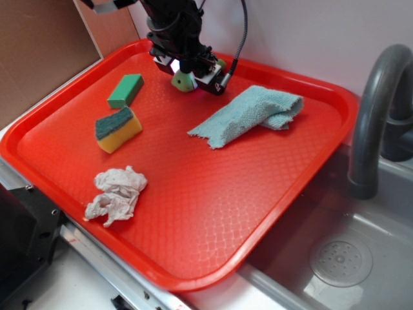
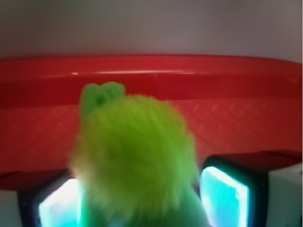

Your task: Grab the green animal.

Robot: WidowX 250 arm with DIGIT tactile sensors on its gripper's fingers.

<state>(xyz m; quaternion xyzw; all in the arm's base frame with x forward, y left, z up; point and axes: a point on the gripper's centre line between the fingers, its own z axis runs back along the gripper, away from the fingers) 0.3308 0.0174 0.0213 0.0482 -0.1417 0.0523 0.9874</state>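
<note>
The green animal [image 1: 183, 81] is a small fuzzy yellow-green plush at the far end of the red tray [image 1: 284, 213], directly under my gripper [image 1: 188, 70]. In the wrist view the green animal [image 2: 135, 151] is blurred and very close. It fills the space between my gripper [image 2: 141, 201] fingers, and its darker green end points toward the tray's far rim. The glowing left pad [image 2: 59, 205] and right pad [image 2: 222, 196] sit against its sides, so the gripper is shut on the plush. Its underside is hidden.
A flat green block [image 1: 126, 90] and a yellow sponge with a dark green top [image 1: 118, 128] lie left of the gripper. A light blue cloth [image 1: 248, 115] lies to its right and a crumpled white rag [image 1: 116, 194] nearer the front. A grey sink and faucet [image 1: 377, 110] stand right.
</note>
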